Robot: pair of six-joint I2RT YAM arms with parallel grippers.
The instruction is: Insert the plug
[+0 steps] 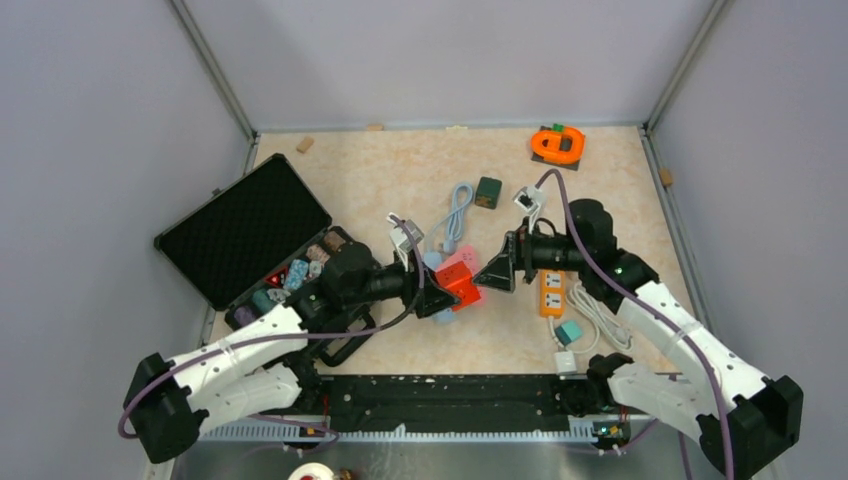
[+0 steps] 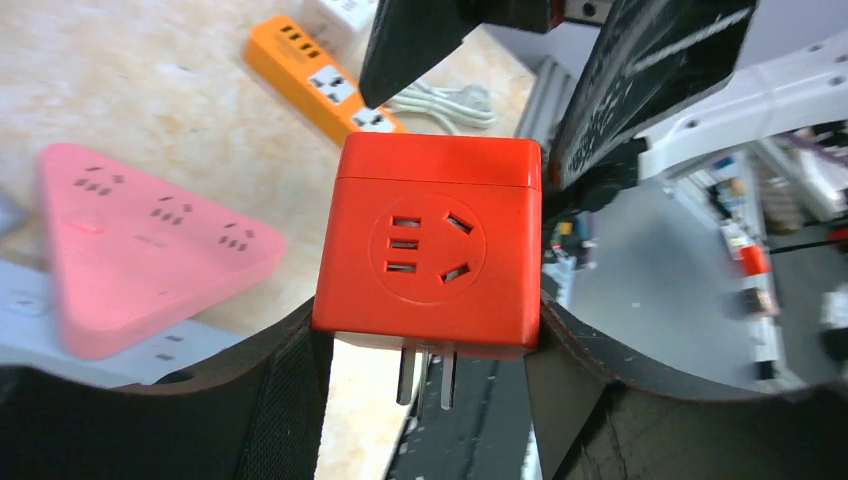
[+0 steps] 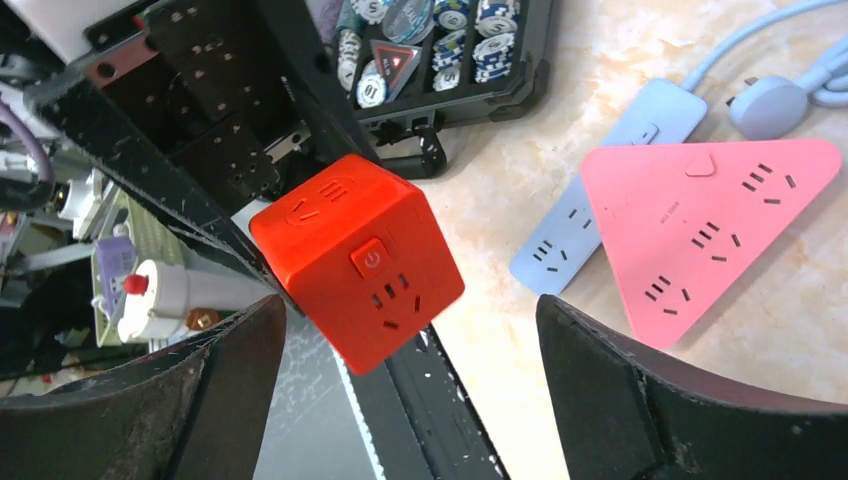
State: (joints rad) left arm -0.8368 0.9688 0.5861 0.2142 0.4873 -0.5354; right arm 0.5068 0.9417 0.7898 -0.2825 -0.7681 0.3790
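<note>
The plug is a red cube adapter (image 2: 430, 245) with metal prongs (image 2: 425, 375) sticking out of its underside. My left gripper (image 2: 430, 325) is shut on its two sides and holds it above the table. In the top view the cube (image 1: 460, 283) hangs mid-table between both grippers. My right gripper (image 3: 410, 305) stands open around the cube (image 3: 360, 260), its fingers (image 3: 210, 400) wide apart and off it. A pink triangular power strip (image 3: 710, 230) lies just beyond, beside a pale blue strip (image 3: 590, 190).
An orange power strip (image 1: 552, 292) with a white cable (image 1: 600, 325) lies right of centre. An open black case (image 1: 250, 235) of poker chips sits at the left. A dark green cube (image 1: 488, 192) and an orange object (image 1: 557, 143) stand at the back.
</note>
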